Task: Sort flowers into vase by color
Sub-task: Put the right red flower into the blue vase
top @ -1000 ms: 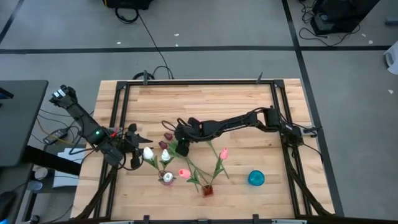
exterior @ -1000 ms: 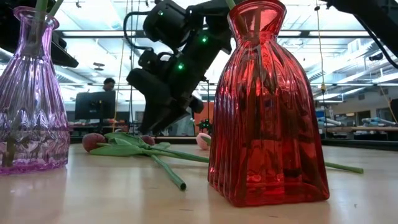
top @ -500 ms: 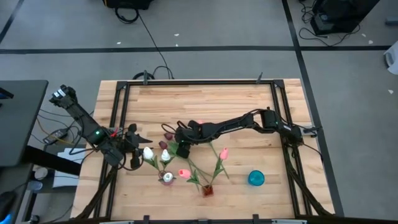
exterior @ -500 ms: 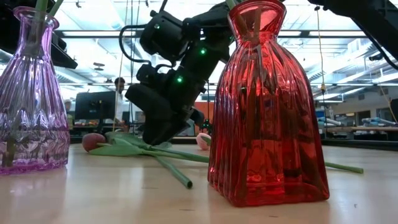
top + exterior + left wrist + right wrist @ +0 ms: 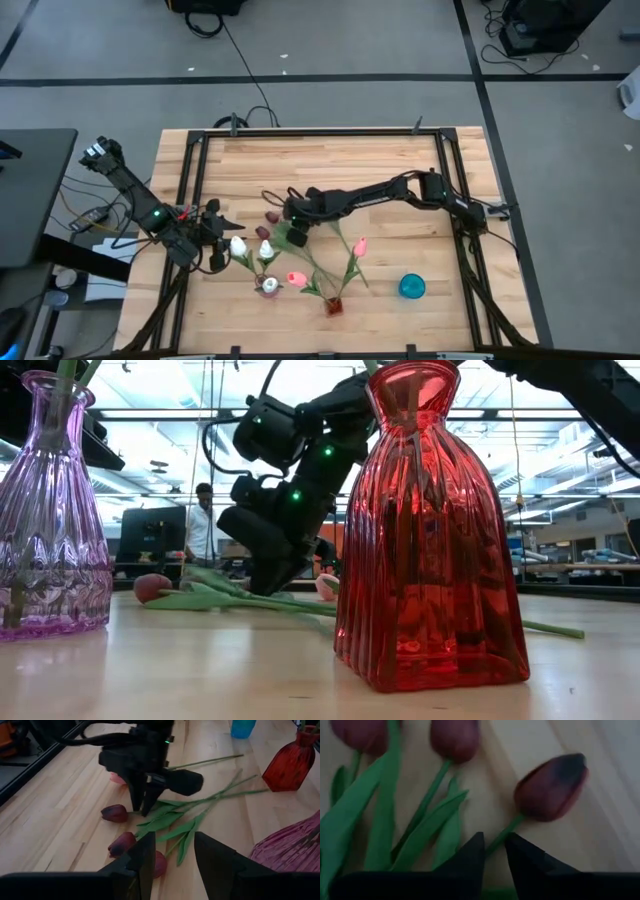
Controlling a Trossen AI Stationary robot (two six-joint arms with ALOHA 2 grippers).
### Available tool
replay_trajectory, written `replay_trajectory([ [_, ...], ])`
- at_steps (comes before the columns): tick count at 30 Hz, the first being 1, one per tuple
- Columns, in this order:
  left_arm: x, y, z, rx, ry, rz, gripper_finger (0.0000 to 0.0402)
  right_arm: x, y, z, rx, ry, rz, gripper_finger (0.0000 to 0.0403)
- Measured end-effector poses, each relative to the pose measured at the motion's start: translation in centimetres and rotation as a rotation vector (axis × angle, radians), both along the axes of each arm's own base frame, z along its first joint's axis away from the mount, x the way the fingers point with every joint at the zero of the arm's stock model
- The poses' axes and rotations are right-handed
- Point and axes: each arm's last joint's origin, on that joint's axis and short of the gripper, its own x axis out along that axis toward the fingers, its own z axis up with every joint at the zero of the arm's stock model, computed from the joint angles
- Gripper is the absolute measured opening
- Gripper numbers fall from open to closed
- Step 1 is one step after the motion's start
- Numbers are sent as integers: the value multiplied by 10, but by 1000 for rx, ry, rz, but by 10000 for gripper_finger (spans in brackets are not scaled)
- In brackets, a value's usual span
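Table, high view, clock positions taken from table centre.

Vessels, count 3, all along the near edge:
- red vase at 6 o'clock, upright.
- purple vase at 7 o'clock, upright.
- blue vessel at 4 o'clock, standing alone, well apart from the other two.

Flowers standing, count 5:
- 2 pink tulips, stems running down into the red vase.
- 3 white tulips, stems running down towards the purple vase.

Flowers lying flat, count 4:
- 3 maroon tulips at 9 to 10 o'clock, heads close together, green stems and leaves fanned out towards the centre and overlapping.
- 1 loose pink tulip, just beyond the right claw, partly hidden by it.

Right claw: arm reaches across from 3 o'clock, tips down at table level among the maroon stems. Right wrist view: fingers drawn close, the stem of one maroon tulip passing between them just behind its head. Closing on that stem.

Left claw: at 9 o'clock near the table's left edge, beside the white heads, facing the maroon tulips. Fingers spread, nothing between them: released.

Beyond the table, low view: one person stands in the room.
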Motion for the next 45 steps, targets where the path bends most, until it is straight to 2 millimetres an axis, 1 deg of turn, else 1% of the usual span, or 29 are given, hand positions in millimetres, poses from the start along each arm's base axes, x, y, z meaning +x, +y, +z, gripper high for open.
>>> replay_trajectory([
  [4, 0, 0, 0, 0, 0, 0, 142, -1, -16, 0, 25, 2, -4, 43],
  [6, 0, 0, 0, 0, 0, 0, 142, -1, -21, 1, 23, 3, 6, 16],
  [8, 0, 0, 0, 1, 1, 0, 142, -2, -23, 4, 11, 0, 16, 9],
  [12, 0, 0, 0, 2, 0, 2, 142, 1, -24, 13, -7, -21, 35, 8],
  [15, 0, 0, 0, 4, -3, 5, 142, 2, -24, 23, -24, -45, 50, 5],
  [19, 0, 0, 1, -2, -9, 6, 142, -2, -24, 41, -64, -61, 44, 4],
  [21, 0, 0, 1, -3, -10, 5, 142, -4, -25, 54, -92, -85, 44, 4],
  [24, 0, -1, 1, 8, -14, -4, 142, -10, -24, 80, -112, -140, 56, 4],
  [30, -2, -9, 1, 31, -74, -62, 142, -37, -14, 127, -177, -229, 77, 4],
  [35, -3, -12, 4, 43, -133, -98, 142, -67, 1, 165, -234, -389, 105, 4],
  [39, -2, -14, 8, 50, -159, -111, 142, -97, 11, 193, -289, -544, 117, 4],
  [45, -2, -14, 8, 52, -160, -112, 142, -156, 18, 213, -373, -712, 74, 4],
])
